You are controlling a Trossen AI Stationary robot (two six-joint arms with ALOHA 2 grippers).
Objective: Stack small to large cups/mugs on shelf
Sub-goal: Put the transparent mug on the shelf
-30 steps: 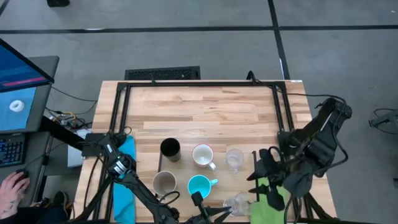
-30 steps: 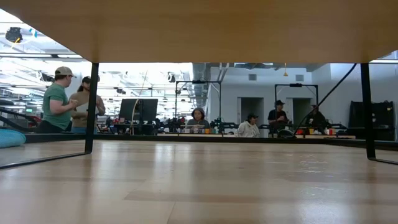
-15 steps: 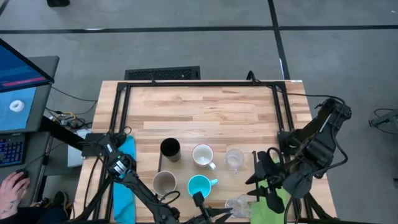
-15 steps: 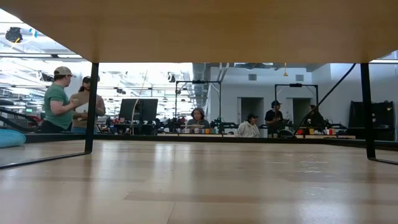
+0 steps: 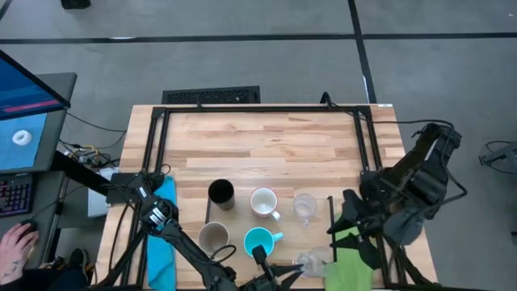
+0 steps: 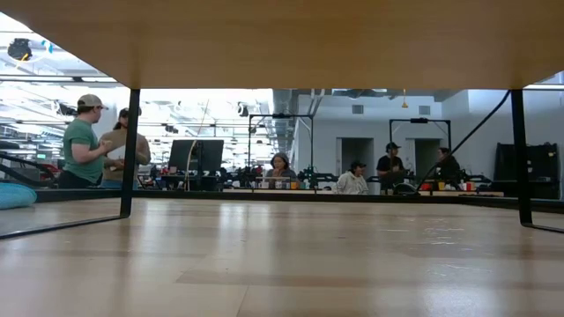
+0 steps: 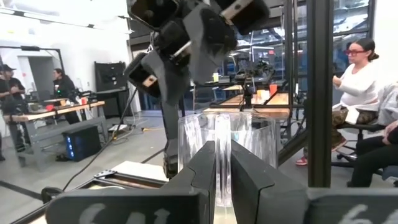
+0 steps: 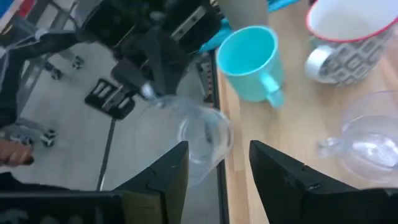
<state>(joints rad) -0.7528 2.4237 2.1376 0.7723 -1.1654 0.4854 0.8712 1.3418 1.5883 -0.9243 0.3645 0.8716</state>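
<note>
Six vessels sit at the near end of the shelf (image 5: 266,137), whose far half lies bare between its black rails, probably the room left for stacking. The two arms reach in from the near side, the left one low along the near edge, the right one at the near right corner over a green cloth (image 5: 351,263). In the farther row stand the black tumbler (image 5: 220,193), the white mug (image 5: 263,201) and a clear glass (image 5: 304,206) side by side, from left to right. Nearer are the tan mug (image 5: 213,237) and the blue mug (image 5: 259,240), its handle pointing right.

The second glass (image 5: 312,261) is at the near edge, just right of the blue mug. The left gripper (image 7: 222,171) has its fingers pinched on this glass's handle, one on each side, a hold that suits thin glass. The right gripper (image 8: 217,163) hovers beside the same glass with its fingers spread on either side of it and apart from it, apparently lined up to take it over.
</note>
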